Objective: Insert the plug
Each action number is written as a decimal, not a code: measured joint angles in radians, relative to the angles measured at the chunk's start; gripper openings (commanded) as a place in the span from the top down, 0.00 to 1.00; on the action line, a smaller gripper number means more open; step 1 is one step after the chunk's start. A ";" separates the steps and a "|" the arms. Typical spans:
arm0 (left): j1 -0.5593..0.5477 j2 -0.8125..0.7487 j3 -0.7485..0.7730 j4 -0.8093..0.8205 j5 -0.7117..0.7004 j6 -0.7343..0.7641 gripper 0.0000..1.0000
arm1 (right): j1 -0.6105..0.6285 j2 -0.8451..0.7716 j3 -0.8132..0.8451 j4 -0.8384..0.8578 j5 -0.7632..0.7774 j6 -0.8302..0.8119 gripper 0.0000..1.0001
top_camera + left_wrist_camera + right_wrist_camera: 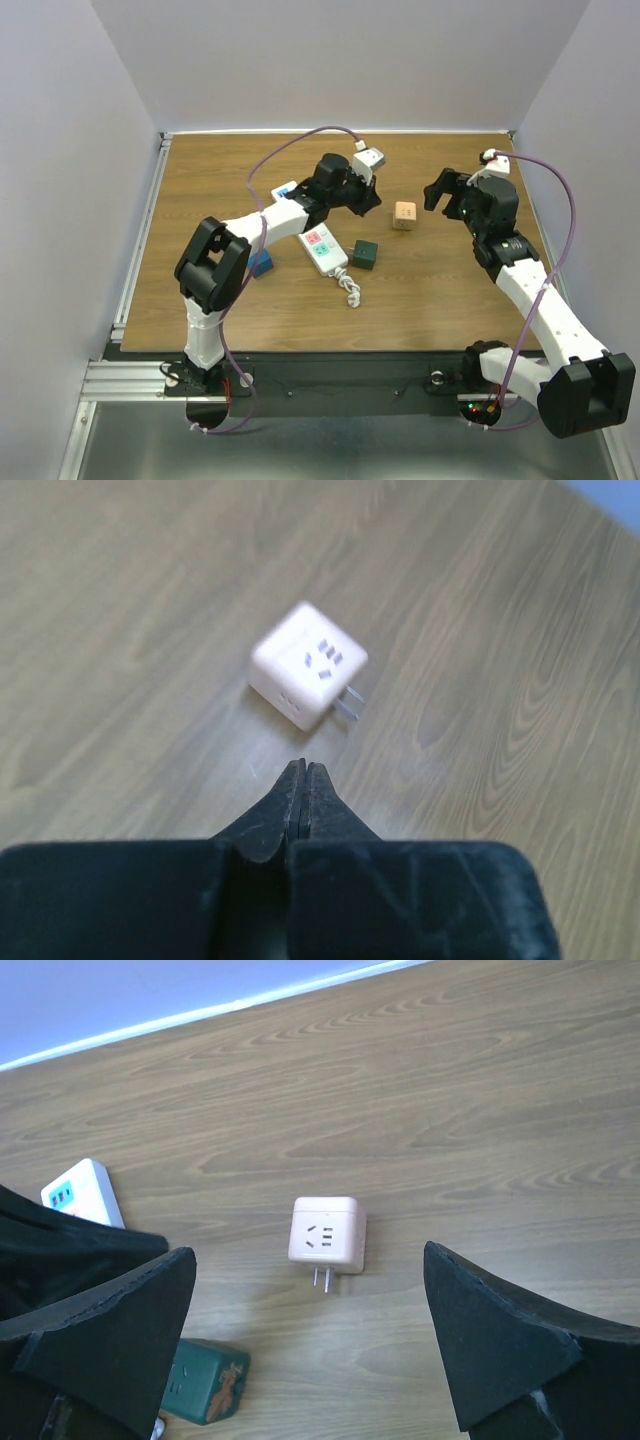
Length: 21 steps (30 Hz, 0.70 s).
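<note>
The plug [404,215] is a pale pink cube with two metal prongs, lying on the wooden table. In the left wrist view the plug [308,665] is just beyond my left gripper [303,767], which is shut with nothing between its fingers. My right gripper [445,190] stands open to the right of the plug, apart from it. In the right wrist view the plug [327,1232] lies between and beyond the wide-spread fingers of the right gripper [309,1250], prongs pointing towards the camera. A white power strip [322,250] with coloured sockets lies left of centre.
A dark green cube [364,253] sits beside the power strip, also the green cube [205,1380] at lower left of the right wrist view. A blue cube [261,263] lies by the left arm. The far end of the power strip shows farther back. The strip's coiled cord [351,290] trails forward.
</note>
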 measured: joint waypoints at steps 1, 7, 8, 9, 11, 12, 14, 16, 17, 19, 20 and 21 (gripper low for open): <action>0.011 -0.021 0.000 0.009 -0.002 -0.014 0.94 | -0.001 0.000 0.000 -0.002 0.000 -0.002 0.00; -0.030 0.017 0.061 0.000 -0.063 -0.093 0.48 | -0.007 0.000 0.000 -0.013 0.022 0.011 0.00; -0.045 0.035 0.076 -0.007 -0.089 -0.117 0.45 | -0.007 0.000 0.000 -0.015 0.031 0.017 0.00; -0.060 0.056 0.090 -0.011 -0.110 -0.137 0.42 | -0.007 0.000 0.000 -0.019 0.048 0.027 0.00; -0.083 0.090 0.109 -0.019 -0.145 -0.173 0.33 | -0.011 0.000 0.000 -0.029 0.075 0.044 0.00; -0.096 0.108 0.118 -0.027 -0.167 -0.206 0.31 | -0.013 0.000 0.000 -0.032 0.088 0.053 0.00; -0.110 0.132 0.132 -0.037 -0.201 -0.247 0.20 | -0.019 -0.002 0.000 -0.037 0.115 0.070 0.00; -0.124 0.162 0.151 -0.049 -0.252 -0.288 0.13 | -0.019 -0.002 0.000 -0.037 0.130 0.081 0.00; -0.129 0.173 0.161 -0.060 -0.275 -0.301 0.12 | -0.020 -0.002 0.000 -0.037 0.134 0.084 0.00; -0.141 0.198 0.199 -0.086 -0.334 -0.328 0.11 | -0.023 -0.002 0.000 -0.037 0.138 0.091 0.00; -0.146 0.219 0.237 -0.103 -0.378 -0.341 0.11 | -0.024 -0.002 0.000 -0.037 0.140 0.093 0.00; -0.150 0.236 0.262 -0.109 -0.404 -0.352 0.09 | -0.025 -0.003 0.000 -0.037 0.140 0.096 0.00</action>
